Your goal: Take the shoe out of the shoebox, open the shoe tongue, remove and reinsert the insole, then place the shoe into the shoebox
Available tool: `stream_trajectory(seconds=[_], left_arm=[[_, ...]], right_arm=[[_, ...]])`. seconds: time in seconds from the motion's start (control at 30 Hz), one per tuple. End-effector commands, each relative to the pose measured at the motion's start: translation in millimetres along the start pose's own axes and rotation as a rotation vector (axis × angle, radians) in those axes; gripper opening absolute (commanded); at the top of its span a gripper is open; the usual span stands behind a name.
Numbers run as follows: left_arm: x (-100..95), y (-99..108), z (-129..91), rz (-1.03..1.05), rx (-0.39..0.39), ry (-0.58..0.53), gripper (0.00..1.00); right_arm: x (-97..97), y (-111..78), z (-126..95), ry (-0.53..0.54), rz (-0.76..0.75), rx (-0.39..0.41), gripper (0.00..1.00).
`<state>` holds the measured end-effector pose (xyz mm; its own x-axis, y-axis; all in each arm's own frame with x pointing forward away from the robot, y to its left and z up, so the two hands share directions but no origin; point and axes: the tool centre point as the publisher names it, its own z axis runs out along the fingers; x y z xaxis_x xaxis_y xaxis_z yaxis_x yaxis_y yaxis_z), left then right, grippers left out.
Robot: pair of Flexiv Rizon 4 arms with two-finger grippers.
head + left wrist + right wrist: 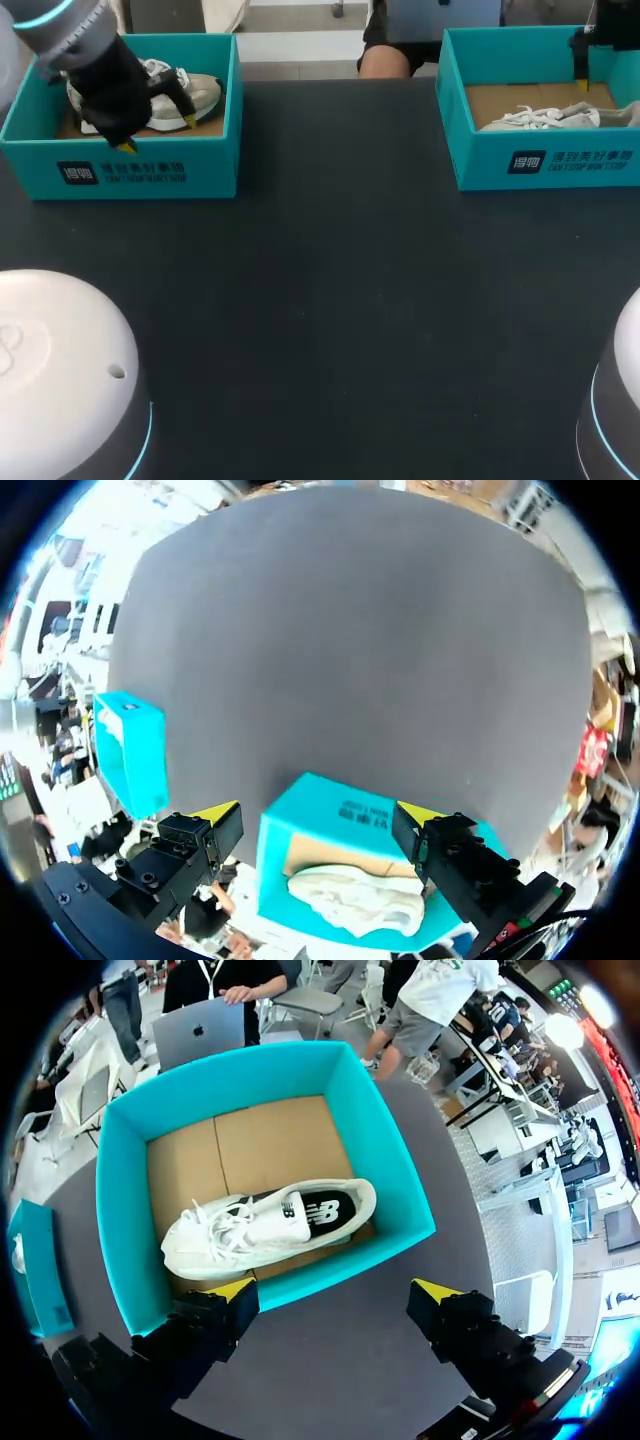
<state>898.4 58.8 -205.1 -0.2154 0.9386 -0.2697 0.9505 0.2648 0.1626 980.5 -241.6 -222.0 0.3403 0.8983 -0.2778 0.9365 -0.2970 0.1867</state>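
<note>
Teal left shoebox [130,165], upper left, holds a pale sneaker [200,95]; right shoebox [480,165], upper right, a white sneaker [545,117]; left gripper [318,812] and right gripper [333,1288] hover above, fingers wide.

Saw matt card on the box [380,1150] ahead of the right claw [333,1290], cloth on its shoe [270,1225], matt table [330,1380] beneath.

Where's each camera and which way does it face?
Head: above and behind, looking down on the table; left gripper over left box, right gripper over right box.
Left wrist: above left box, facing across the table; open gripper shows.
Right wrist: looking down into right box; open gripper shows.
Shared with head: left shoe, right shoe.
</note>
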Motion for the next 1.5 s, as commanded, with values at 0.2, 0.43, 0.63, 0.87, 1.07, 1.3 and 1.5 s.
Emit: stream_trajectory(seconds=[0.2, 0.43, 0.63, 0.87, 1.07, 1.3, 1.5], left_arm=[[26.9, 82.4, 12.9, 0.189, 0.089, 0.025, 1.0], [63.2, 136.5, 22.3, 0.308, 0.1, 0.042, 1.0], [85.7, 168.7, 34.2, 0.419, 0.071, 0.104, 1.0], [104.1, 182.0, 31.0, 0.498, 0.056, 0.089, 1.0], [104.1, 182.0, 31.0, 0.498, 0.056, 0.089, 1.0], [104.1, 182.0, 31.0, 0.498, 0.056, 0.089, 1.0], [102.5, 207.8, 35.4, 0.495, -0.019, 0.1, 1.0]], right_arm=[[-0.7, -0.7, -0.3, 0.001, 0.0, -0.001, 1.0], [-0.7, -0.7, -0.3, 0.001, 0.0, -0.001, 1.0], [-0.7, -0.7, -0.3, 0.001, 0.0, -0.001, 1.0], [-0.7, -0.7, -0.3, 0.001, 0.0, -0.001, 1.0], [-0.7, -0.7, -0.3, 0.001, 0.0, -0.001, 1.0], [-0.7, -0.7, -0.3, 0.001, 0.0, -0.001, 1.0], [-0.7, -0.7, -0.3, 0.001, 0.0, -0.001, 1.0]])
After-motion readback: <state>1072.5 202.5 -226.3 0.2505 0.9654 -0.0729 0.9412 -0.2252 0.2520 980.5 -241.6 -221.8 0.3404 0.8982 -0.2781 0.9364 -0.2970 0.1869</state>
